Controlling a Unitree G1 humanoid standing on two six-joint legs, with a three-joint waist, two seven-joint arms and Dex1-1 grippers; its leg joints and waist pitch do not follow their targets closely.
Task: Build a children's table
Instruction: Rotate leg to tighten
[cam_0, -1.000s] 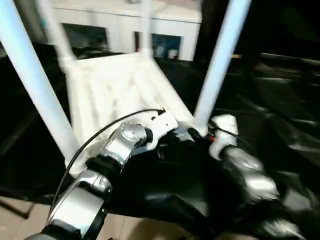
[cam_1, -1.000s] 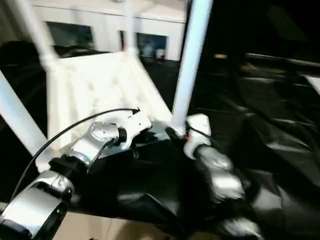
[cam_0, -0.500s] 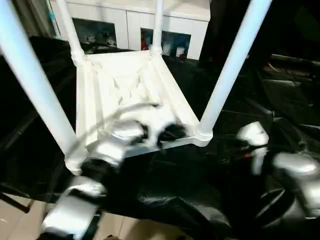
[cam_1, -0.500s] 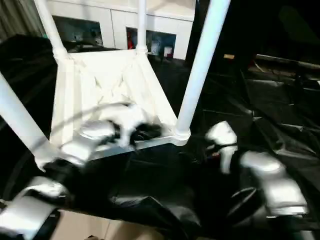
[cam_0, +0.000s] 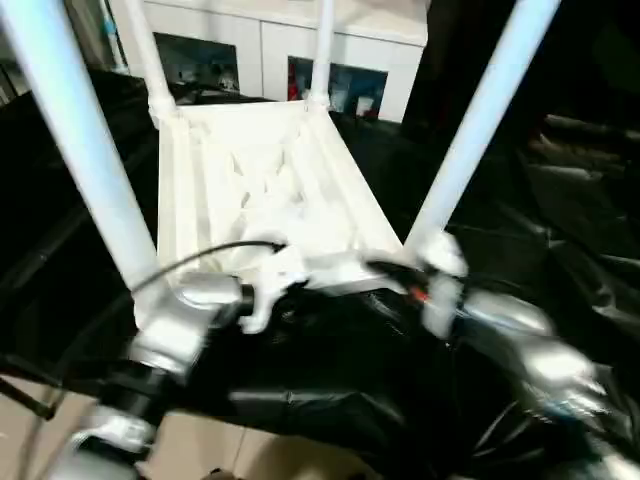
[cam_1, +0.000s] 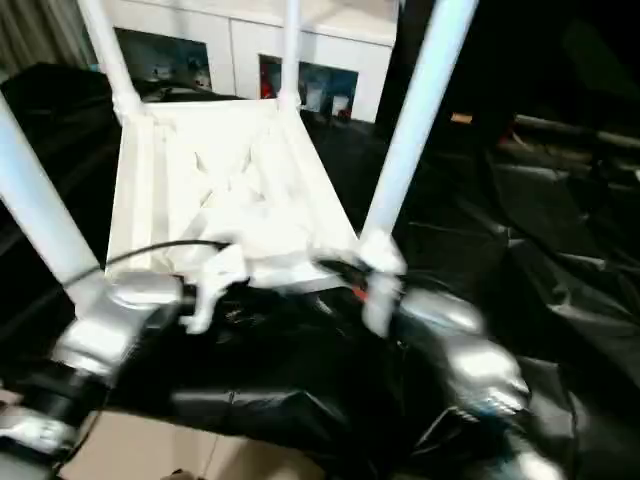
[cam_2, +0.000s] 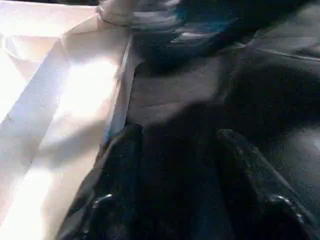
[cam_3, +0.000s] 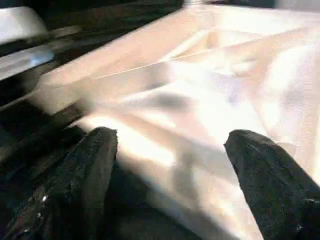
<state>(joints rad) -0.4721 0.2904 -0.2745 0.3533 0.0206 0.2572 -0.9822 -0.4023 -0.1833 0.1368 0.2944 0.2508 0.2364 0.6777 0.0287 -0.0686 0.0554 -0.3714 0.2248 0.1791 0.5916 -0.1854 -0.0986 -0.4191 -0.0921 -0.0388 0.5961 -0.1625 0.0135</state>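
My left arm (cam_0: 170, 340) reaches forward, wrist bent inward | left gripper (cam_2: 175, 145) fingers spread apart, nothing between them | my right arm (cam_0: 520, 350) reaches forward and inward | right gripper (cam_3: 170, 145) fingers wide apart

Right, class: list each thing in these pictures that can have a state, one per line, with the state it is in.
Children's table: upside down on the black cloth, ribbed underside up.
Legs: all four fitted in the corner sockets, pointing up.
Left gripper: open, empty, beside the table's near edge.
Right gripper: open, empty, facing the table's edge.
Black cloth: draped and wrinkled.
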